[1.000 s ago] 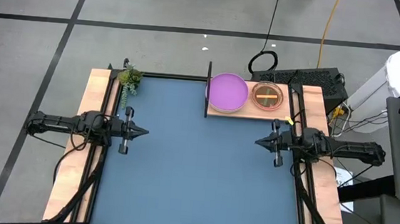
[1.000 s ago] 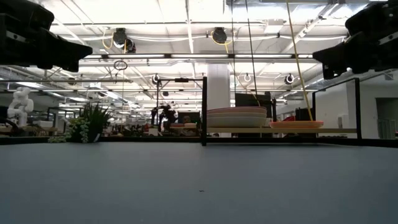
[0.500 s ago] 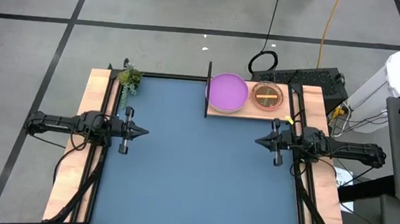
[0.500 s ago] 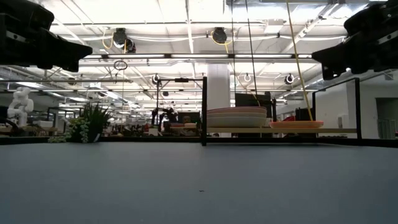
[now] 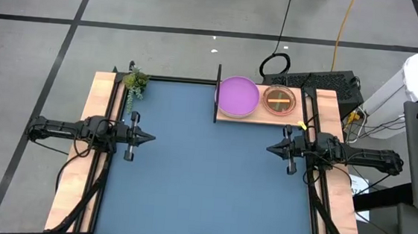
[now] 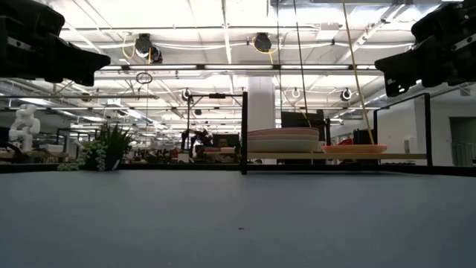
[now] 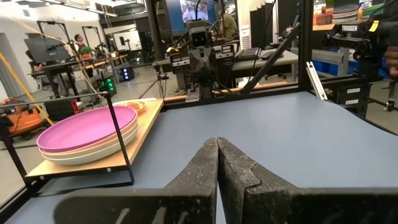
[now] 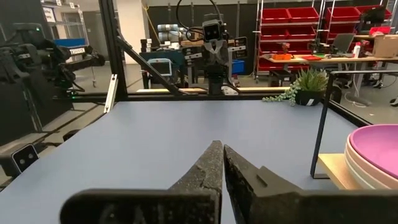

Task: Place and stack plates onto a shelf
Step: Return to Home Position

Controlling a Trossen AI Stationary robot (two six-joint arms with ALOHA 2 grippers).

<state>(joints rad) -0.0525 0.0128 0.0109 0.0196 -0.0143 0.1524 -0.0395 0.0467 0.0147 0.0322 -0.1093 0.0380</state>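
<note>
Apart, plates (image 5: 238, 95) on shelf (image 5: 261, 117), right claw (image 5: 269, 147)

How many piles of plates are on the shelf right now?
2. One topped by a purple plate beside the black panel; a lower one topped by an orange dish beyond it. Plates underneath are mostly hidden.

Bright even overhead light, glaring white ceiling (image 6: 193, 18) in low view, faint soft shadows
</note>
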